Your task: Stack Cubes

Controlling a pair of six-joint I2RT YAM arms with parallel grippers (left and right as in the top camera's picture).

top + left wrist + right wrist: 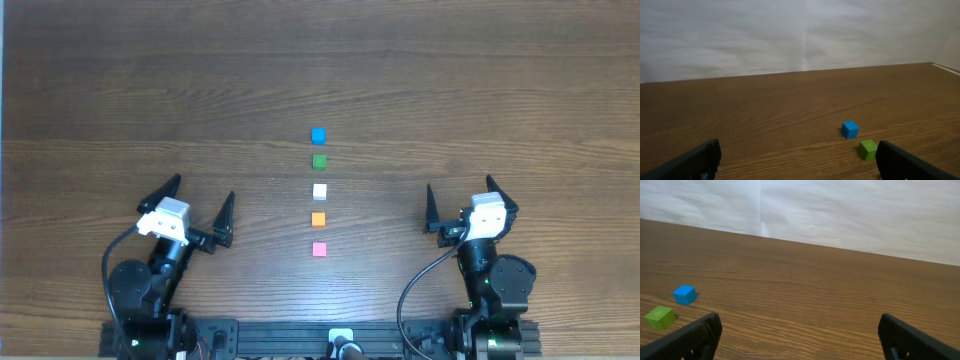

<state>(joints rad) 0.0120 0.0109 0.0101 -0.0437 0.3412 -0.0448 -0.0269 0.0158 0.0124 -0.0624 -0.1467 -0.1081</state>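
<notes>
Open wide and empty, black left gripper [204, 187] and right gripper [460, 184] flanked five small coloured cubes [319, 191] on wooden table [500, 80].

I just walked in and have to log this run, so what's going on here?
Nothing is being handled at this moment. Five cubes lie in a straight line on the table, each apart from the next: blue cube farthest from the arms, then green cube, white cube, orange cube and pink cube. The left gripper and right gripper sit open on either side, holding nothing. No cube is stacked yet.
</notes>
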